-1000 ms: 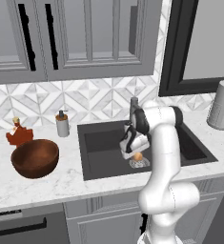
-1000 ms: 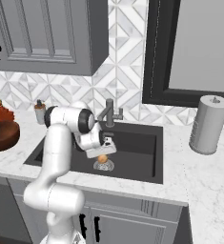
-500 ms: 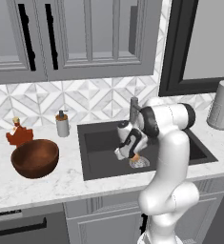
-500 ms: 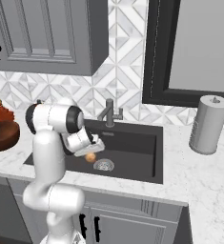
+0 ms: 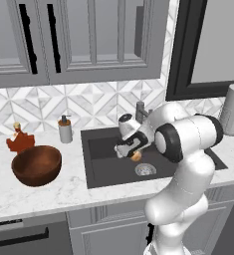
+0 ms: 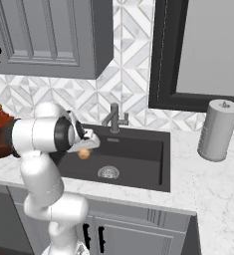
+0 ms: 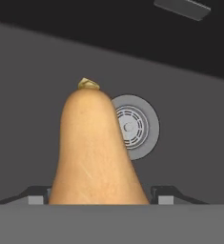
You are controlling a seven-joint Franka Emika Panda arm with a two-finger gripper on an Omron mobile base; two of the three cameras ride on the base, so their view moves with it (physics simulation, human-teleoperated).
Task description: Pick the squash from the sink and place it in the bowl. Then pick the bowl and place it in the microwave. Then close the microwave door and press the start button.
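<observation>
gripper: we see the gripper (image 5: 131,151) at centre frame in the left base view, above the sink basin; jaws closed on the squash, one dark tip either side of it in the hand view
squash: we see the squash (image 7: 95,152) filling the lower centre of the hand view, neck and stem pointing to the top of the frame; in the left base view it is a small orange spot (image 5: 136,156) under the hand, lifted off the basin floor; in the right base view it sits left of centre (image 6: 83,154)
sink: the sink (image 5: 102,169) spans the middle of the left base view, dark basin; the drain (image 5: 145,169) lies just right of and below the squash there; in the hand view the drain (image 7: 139,126) is partly behind the squash neck
faucet: the faucet (image 6: 114,117) stands at the back rim, upper centre of the right base view
bowl: the bowl (image 5: 37,165) sits on the counter at left of the left base view, well apart from the gripper, nothing in it that we can see
figurine: a reddish figurine (image 5: 20,140) is just behind the bowl, upper left of it
soap bottle: the soap bottle (image 5: 64,129) stands between bowl and sink, near the backsplash
paper towel roll: the paper towel roll (image 6: 216,130) stands upright at right of the right base view, on the counter beside the sink
</observation>
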